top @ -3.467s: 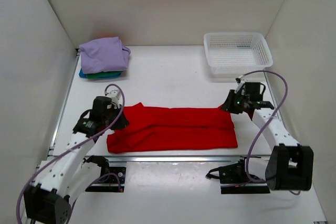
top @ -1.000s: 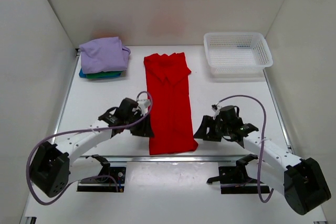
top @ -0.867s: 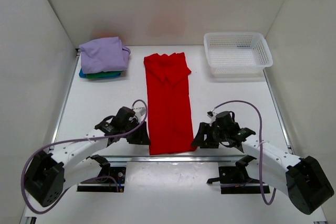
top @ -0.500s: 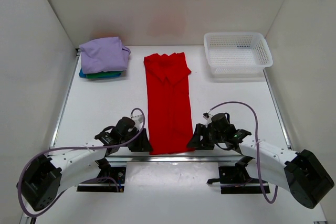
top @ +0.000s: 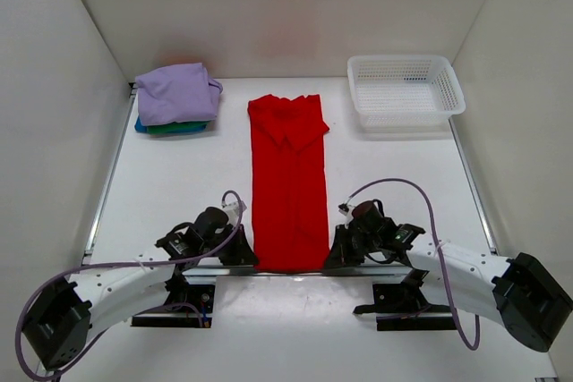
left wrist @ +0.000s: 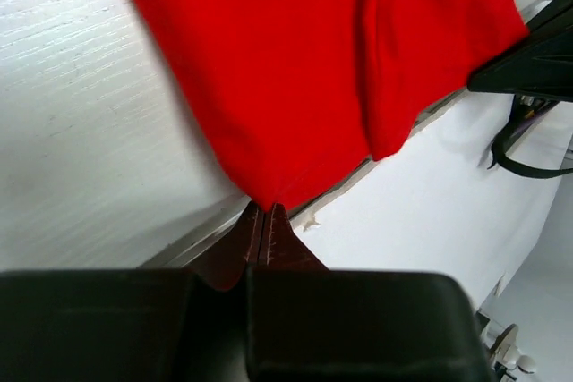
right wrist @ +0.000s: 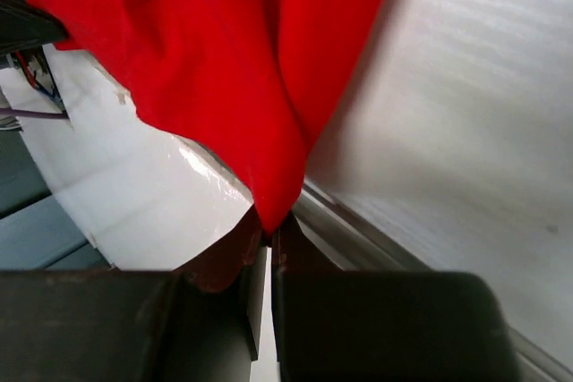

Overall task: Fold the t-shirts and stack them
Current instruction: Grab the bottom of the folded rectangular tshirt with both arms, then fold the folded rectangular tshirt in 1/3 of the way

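Note:
A bright red t-shirt [top: 288, 181] lies as a long narrow strip down the middle of the table, collar end at the back. My left gripper [top: 248, 259] is shut on its near left corner [left wrist: 266, 201], at the table's front edge. My right gripper [top: 329, 258] is shut on the near right corner [right wrist: 276, 221]. At the back left a lavender t-shirt [top: 175, 92] lies folded on top of teal-blue and green ones [top: 170, 128].
A white mesh basket [top: 405, 91] stands at the back right. White walls close the table on the left, right and back. A metal rail [top: 286, 271] runs along the front edge, with the arm bases just below it.
Both grippers slid toward the front edge and closed on the red t-shirt's near corners. The shirt has shifted slightly toward me. Earlier still, it lay sideways across the table.

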You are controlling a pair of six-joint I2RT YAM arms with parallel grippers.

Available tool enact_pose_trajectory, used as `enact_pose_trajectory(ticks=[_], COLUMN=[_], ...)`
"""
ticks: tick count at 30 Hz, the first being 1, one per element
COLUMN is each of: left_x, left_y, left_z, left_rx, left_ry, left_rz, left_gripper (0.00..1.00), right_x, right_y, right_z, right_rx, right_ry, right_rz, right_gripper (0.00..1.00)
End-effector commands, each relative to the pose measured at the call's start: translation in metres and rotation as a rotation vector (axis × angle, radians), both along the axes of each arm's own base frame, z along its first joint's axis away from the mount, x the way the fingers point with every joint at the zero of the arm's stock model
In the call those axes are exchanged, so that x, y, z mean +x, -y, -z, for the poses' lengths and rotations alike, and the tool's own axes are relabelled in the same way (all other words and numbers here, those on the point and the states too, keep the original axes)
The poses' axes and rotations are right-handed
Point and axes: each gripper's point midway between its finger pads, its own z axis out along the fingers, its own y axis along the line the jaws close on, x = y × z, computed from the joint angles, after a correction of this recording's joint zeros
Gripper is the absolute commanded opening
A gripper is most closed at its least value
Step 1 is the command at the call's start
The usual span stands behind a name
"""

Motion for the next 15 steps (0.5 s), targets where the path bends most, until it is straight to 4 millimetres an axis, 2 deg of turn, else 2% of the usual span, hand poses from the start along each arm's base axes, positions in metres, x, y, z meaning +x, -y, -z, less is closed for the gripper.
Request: enact_pose_trajectory(ticks=[1,3,4,6,7,8,9,10,12,13,14,15], left_x=[0.004,0.015,0.019,0.041,0.057,0.064,0.083,0.097,0.134,0.155,0.17,0.189], left_y=[0.002,0.009,0.009,0.01,0.008,0.006,0.002,-0.003,-0.007,-0.008,-0.013,-0.01], left_z=[-0.013,-0.027,-0.03,-0.047,-0.057,-0.061,-0.071,-0.078,-0.092,-0.094,-0.092,-0.094], left_rx=[-0.016,-0.027,-0.029,-0.027,-0.038,-0.037,-0.047,-0.055,-0.032,-0.019,0.003,0.005], left_ry=[-0.01,0.016,0.015,0.061,0.08,0.085,0.112,0.116,0.159,0.151,0.163,0.172], left_rz=[-0.01,0.007,0.002,0.003,-0.023,-0.031,-0.056,-0.083,-0.085,-0.107,-0.118,-0.117], left_gripper=[0.0,0.0,0.0,0.0,0.0,0.0,0.0,0.0,0.0,0.0,0.0,0.0], right_x=[0.002,0.01,0.021,0.035,0.051,0.063,0.076,0.1,0.126,0.15,0.163,0.184], right_y=[-0.007,-0.01,-0.013,-0.013,-0.012,-0.01,-0.011,-0.008,-0.005,-0.003,0.0,0.002], right_z=[-0.022,-0.033,-0.041,-0.055,-0.065,-0.071,-0.081,-0.089,-0.095,-0.101,-0.094,-0.104], right_rx=[0.049,0.079,0.083,0.096,0.106,0.113,0.127,0.128,0.115,0.115,0.1,0.105], right_ry=[-0.02,-0.019,-0.007,0.013,0.034,0.045,0.059,0.083,0.102,0.11,0.095,0.141], right_rz=[-0.009,-0.027,-0.013,-0.027,-0.013,0.01,-0.001,0.037,0.034,0.061,0.065,0.071], right_gripper=[0.0,0.0,0.0,0.0,0.0,0.0,0.0,0.0,0.0,0.0,0.0,0.0])
